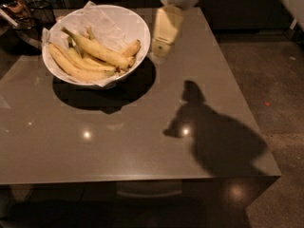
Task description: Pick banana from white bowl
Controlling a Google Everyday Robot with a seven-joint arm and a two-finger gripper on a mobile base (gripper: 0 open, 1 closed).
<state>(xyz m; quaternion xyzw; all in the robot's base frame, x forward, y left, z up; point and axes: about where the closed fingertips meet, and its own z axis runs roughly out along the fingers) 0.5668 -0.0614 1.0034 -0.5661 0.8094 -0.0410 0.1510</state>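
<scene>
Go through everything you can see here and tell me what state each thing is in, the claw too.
banana: lying on top of the pile in the bowl, not gripped.
white bowl: upright on the table, paper-lined, holding several bananas.
other bananas: lying beneath and beside it.
claw: beside the bowl's rim on the picture's right, outside the bowl, clear of the banana.
table: glossy, carrying the bowl.

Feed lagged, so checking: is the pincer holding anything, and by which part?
Nothing is held. The pincer hangs beside the white bowl, outside its rim; the banana lies inside it among other bananas.
</scene>
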